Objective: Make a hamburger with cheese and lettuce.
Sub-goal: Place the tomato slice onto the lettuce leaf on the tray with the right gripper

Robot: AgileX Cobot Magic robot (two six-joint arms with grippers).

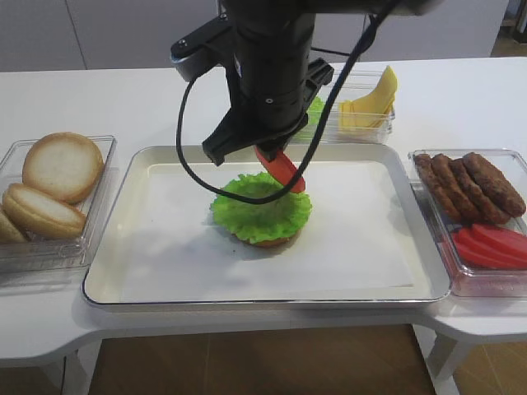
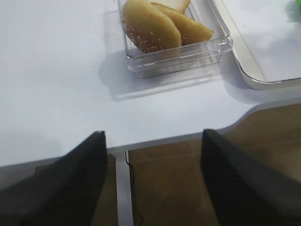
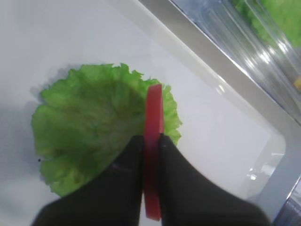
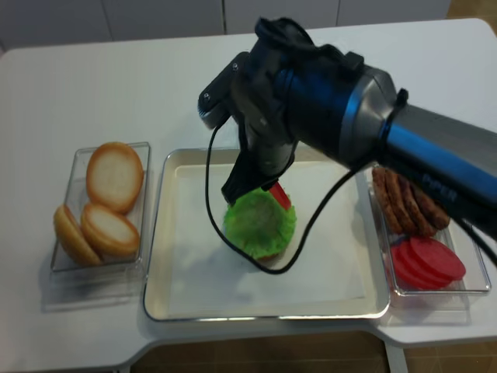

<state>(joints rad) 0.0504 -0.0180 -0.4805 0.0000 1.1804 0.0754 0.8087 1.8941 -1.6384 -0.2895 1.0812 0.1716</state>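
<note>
on smooth white tray (image 1: 107, 271), frilly round lettuce (image 1: 247, 216) tops hamburger (image 1: 268, 239).

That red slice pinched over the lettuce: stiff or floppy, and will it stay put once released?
The red slice looks fairly stiff: held edge-on in the right end effector, it juts out without drooping. It probably won't roll, being a thin flat disc. It may rock or slide a little, since the lettuce beneath looks ruffled and uneven.

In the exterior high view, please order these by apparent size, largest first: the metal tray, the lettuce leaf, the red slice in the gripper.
1. The metal tray, largest by far.
2. The lettuce leaf.
3. The red slice, partly hidden by the right gripper.
</note>
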